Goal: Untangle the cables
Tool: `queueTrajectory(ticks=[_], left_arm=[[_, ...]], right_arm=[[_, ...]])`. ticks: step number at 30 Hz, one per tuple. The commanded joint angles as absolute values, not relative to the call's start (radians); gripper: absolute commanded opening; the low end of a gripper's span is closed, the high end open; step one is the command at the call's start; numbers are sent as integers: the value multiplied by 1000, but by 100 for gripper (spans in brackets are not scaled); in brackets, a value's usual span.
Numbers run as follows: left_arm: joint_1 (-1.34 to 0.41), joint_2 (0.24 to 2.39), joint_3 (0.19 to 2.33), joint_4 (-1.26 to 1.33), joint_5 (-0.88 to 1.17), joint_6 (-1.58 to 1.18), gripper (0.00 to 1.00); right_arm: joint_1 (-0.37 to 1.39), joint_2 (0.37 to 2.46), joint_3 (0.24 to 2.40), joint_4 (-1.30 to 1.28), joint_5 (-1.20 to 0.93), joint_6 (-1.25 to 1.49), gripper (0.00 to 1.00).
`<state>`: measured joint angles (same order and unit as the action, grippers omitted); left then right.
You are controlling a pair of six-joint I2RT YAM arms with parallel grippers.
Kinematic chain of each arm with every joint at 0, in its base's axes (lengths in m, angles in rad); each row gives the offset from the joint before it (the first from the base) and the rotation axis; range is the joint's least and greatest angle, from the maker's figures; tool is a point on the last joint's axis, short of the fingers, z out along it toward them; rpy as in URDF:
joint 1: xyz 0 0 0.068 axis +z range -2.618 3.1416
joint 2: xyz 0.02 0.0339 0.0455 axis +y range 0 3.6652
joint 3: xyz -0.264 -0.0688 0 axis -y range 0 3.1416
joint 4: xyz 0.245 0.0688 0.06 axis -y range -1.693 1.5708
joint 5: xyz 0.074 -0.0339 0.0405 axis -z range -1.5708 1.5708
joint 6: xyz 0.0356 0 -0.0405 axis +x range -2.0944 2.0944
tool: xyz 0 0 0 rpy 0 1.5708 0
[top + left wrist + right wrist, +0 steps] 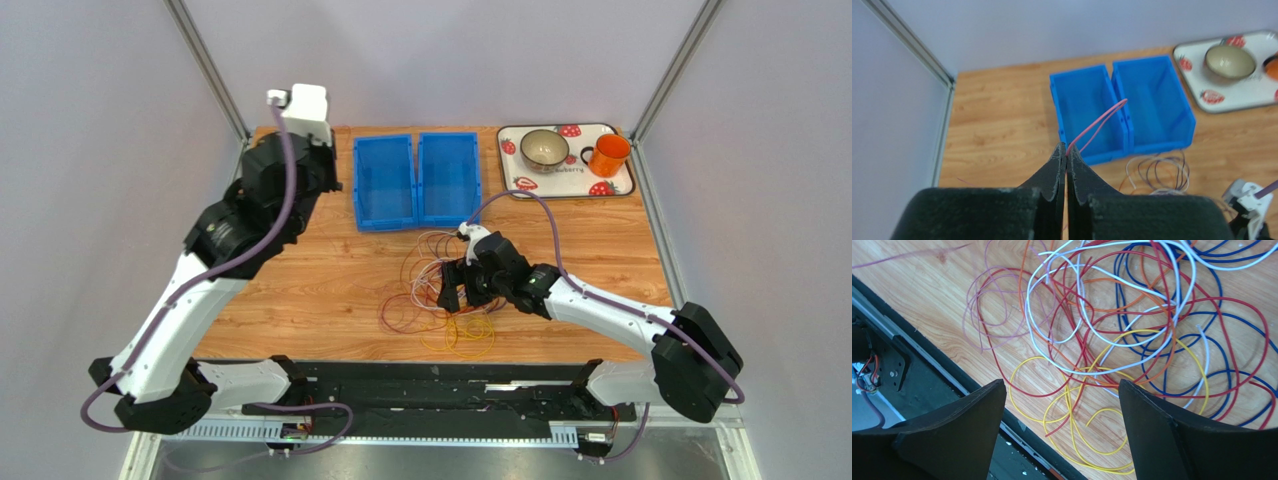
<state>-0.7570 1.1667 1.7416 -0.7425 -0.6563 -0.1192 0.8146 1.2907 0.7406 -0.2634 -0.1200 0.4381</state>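
Standing at the far edge of the wooden worktop (300, 290) are two blue bins (357, 190), side by side and touching, open tops up. I'll place everything else from them.

Right of the bins, also along the far edge, lies one strawberry-print tray (565, 192). It carries one pale bowl (544, 149) and one orange mug (608, 155), close together with the mug on the outer side.

On the near side of the bins the cables (1112, 330) lie flat on the wood in one loose heap of overlapping loops. I count six colours: red, white, yellow, orange, blue and pale purple. How many separate wires that makes I cannot tell. The topmost loops lie just short of the bins' front wall, and the yellow loops lie near the worktop's near edge and its black rail.

The right pincer (1061, 385) hangs over the near part of the heap, its fingers spread wide with wires showing between them, gripping nothing.

The left pincer (1067, 150) is raised above the wood left of the bins, pressed together on one thin pink-red cable (1099, 120). That cable's doubled loop reaches towards the left bin.

Left of the bins a broad stretch of bare wood runs to the worktop's left edge, and more lies between the heap and the tray.
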Motion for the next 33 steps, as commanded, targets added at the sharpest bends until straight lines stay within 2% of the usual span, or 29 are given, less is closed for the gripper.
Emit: queueTrajectory(ticks=[1,7,13,24,33], left_arm=[[-690,1141,1658,-735,-508,-238,0],[-687,1161,1686,-753,-495,-230,0],[-689,1146,1698,-787,-466,-244,0],[-687,1020,1528,-747,-480,-244,0],[-687,913,1391,-715,-439,-249,0]], right_arm=[[844,1255,753,-203,-185,394,87],[880,1223,773,-118,-267,370,88],[940,1290,831,-98,-219,334,88],[1092,1304,753,26,-25,327,88],[1109,1232,623,172,74,305,89]])
